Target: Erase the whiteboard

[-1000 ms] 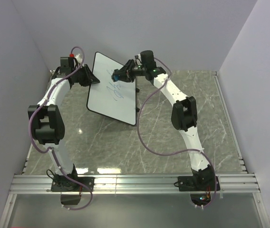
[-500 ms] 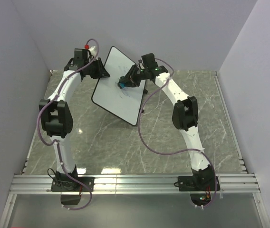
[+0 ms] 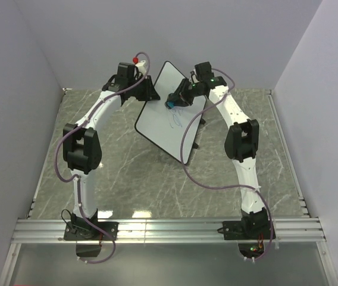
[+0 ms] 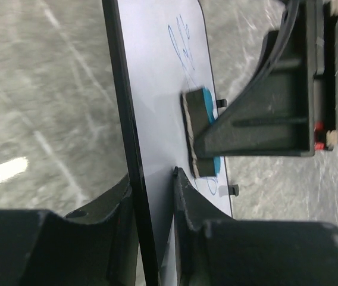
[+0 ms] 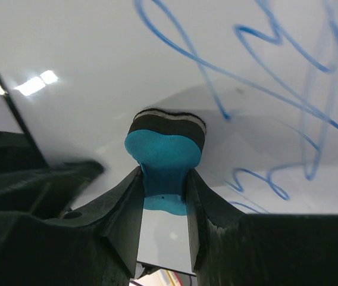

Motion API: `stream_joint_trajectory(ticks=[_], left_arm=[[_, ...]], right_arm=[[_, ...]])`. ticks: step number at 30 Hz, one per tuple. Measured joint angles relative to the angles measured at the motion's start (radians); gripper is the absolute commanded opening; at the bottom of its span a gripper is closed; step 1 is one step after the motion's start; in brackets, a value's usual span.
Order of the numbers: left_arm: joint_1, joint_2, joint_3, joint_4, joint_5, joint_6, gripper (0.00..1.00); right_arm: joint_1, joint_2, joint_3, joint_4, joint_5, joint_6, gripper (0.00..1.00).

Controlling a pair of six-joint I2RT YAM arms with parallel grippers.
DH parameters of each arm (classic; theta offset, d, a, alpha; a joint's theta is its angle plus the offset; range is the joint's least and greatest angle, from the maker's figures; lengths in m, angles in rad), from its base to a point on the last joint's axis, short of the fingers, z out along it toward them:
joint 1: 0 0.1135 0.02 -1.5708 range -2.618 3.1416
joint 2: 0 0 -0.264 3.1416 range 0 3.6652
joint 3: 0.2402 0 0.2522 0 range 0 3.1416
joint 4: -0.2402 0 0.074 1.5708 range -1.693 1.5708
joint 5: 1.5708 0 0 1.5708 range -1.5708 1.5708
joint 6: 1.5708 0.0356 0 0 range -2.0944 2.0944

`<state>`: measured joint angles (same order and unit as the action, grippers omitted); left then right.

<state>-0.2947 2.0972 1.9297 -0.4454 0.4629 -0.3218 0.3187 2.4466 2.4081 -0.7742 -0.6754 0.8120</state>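
The whiteboard [image 3: 168,114], white with a thin black frame and blue scribbles, is held tilted above the table. My left gripper [image 3: 147,93] is shut on its upper left edge; in the left wrist view my left gripper [image 4: 153,179] clamps the black frame between its jaws. My right gripper [image 3: 175,101] is shut on a small blue eraser [image 3: 172,105] pressed against the board's face. In the right wrist view my right gripper [image 5: 164,185] squeezes the blue eraser [image 5: 164,156], whose dark felt side touches the whiteboard [image 5: 97,53] beside the blue writing [image 5: 264,65].
A grey marbled table [image 3: 127,179] lies below, with walls at the back and both sides. An aluminium rail [image 3: 169,228] at the near edge carries both arm bases. The board's small black feet [image 4: 234,190] stick out from its right edge.
Both arms have carried the whiteboard to the right and turned it clockwise over the last second. The eraser has stayed on the board's face, near the scribbles.
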Motion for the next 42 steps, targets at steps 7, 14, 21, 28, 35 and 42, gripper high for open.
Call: stream_joint_trajectory(ticks=[7,14,21,28,35,42], left_arm=[[-0.047,0.000,-0.003,0.010,-0.010,-0.002,0.00],[-0.047,0.000,-0.003,0.003,-0.025,-0.012,0.00],[-0.047,0.000,-0.003,-0.003,-0.035,-0.017,0.00],[-0.047,-0.001,-0.005,0.001,-0.032,-0.018,0.00],[-0.047,-0.023,-0.045,0.033,-0.033,-0.023,0.00],[-0.047,-0.051,-0.084,0.044,-0.043,-0.033,0.00]], right_arm=[[-0.006,-0.030,0.000,-0.005,0.002,-0.005,0.00],[0.004,-0.037,-0.006,-0.051,0.037,-0.050,0.00],[0.026,-0.175,-0.267,-0.166,0.173,-0.163,0.00],[0.028,-0.323,-0.631,-0.139,0.226,-0.192,0.00],[0.043,-0.323,-0.612,-0.157,0.243,-0.190,0.00],[0.142,-0.261,-0.323,-0.131,0.218,-0.164,0.00]])
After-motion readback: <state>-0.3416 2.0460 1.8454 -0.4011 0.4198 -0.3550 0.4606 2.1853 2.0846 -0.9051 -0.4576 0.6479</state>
